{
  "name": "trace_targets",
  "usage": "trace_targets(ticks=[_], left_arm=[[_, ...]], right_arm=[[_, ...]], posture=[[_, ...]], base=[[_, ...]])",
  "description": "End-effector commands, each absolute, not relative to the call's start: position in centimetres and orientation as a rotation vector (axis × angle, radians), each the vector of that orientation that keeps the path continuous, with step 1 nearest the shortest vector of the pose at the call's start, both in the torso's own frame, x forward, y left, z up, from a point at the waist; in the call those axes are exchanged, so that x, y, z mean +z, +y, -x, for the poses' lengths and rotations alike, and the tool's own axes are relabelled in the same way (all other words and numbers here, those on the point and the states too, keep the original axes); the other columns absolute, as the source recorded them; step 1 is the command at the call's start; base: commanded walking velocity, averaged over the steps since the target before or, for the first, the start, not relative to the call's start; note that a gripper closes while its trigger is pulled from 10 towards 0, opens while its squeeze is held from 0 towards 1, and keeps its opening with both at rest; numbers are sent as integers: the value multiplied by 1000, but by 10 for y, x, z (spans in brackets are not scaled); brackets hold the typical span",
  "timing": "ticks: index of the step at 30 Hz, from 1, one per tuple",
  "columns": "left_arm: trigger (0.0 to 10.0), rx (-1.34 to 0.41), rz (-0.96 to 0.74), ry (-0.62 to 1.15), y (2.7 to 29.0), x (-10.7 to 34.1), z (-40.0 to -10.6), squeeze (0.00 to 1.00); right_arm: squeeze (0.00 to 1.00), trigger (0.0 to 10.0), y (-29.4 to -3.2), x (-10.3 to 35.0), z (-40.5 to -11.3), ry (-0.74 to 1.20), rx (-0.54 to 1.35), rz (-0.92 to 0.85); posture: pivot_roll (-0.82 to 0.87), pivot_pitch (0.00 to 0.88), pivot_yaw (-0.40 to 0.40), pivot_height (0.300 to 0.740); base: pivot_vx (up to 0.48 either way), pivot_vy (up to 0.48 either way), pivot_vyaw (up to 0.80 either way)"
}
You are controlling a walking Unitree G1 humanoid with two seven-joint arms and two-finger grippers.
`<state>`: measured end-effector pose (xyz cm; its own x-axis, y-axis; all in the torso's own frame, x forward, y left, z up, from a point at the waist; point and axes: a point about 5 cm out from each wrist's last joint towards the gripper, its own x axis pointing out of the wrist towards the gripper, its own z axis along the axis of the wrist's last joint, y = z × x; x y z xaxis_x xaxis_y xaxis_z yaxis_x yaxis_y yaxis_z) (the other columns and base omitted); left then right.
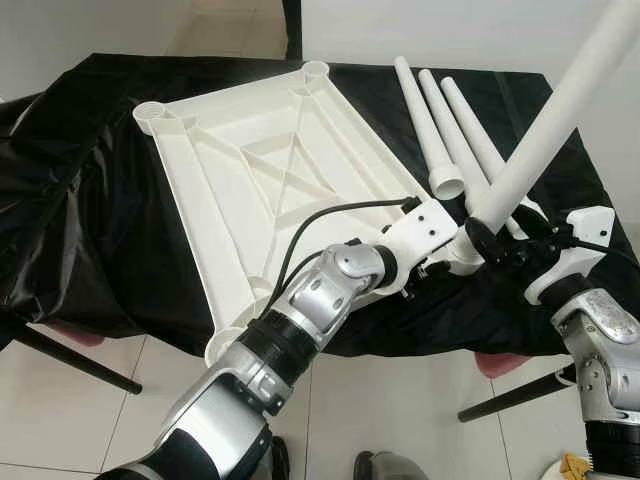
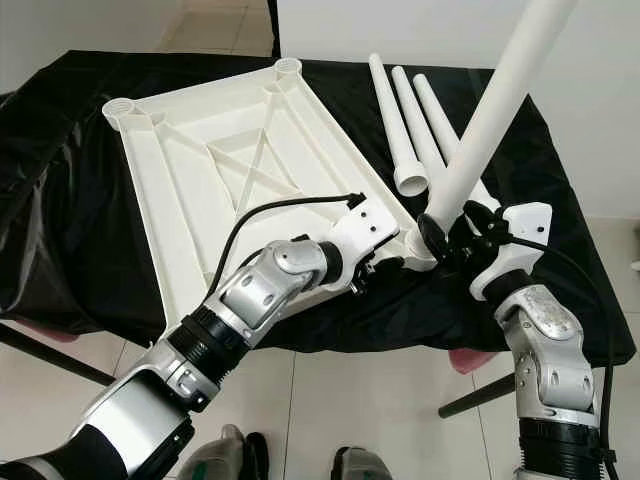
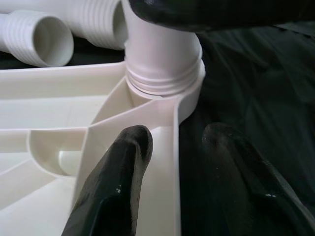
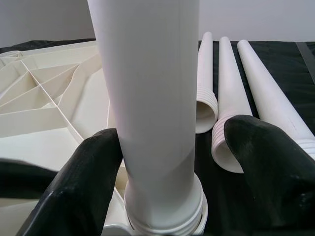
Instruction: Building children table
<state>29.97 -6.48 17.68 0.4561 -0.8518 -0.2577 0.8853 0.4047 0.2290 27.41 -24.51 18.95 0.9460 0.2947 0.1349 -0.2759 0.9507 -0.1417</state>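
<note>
At the desk's (image 1: 90, 180) near right corner, the right gripper's (image 4: 162, 162) fingers straddled, without clamping, the white plastic tube leg (image 1: 560, 110) seated in the upturned white tabletop's (image 1: 250, 160) socket, the left gripper's (image 3: 172, 162) parted fingers straddling the frame's edge; screwing it tight seemed next.

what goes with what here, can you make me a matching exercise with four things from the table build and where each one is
Things:
1. table top
2. standing leg
3. three spare legs
4. left gripper

Places:
A. lying side by side on the black cloth
B. upside down, ribs facing up
C. straddling the table top's edge by the corner socket
D. threaded end in the corner socket, right gripper around it

Pairs: 1-B, 2-D, 3-A, 4-C
</note>
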Motion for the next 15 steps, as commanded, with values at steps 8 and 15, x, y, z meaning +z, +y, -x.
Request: trace_targets(ticks=[8, 15], left_arm=[[10000, -1160, -311, 192, -88, 166, -282, 0], [10000, -1101, -333, 221, -85, 161, -287, 0]], right_arm=[[0, 10000, -249, 187, -272, -140, 288, 139], [0, 10000, -248, 187, -272, -139, 287, 142]], posture=[[-106, 127, 58, 740], [-108, 127, 58, 740]], base=[[0, 0, 0], [0, 0, 0]])
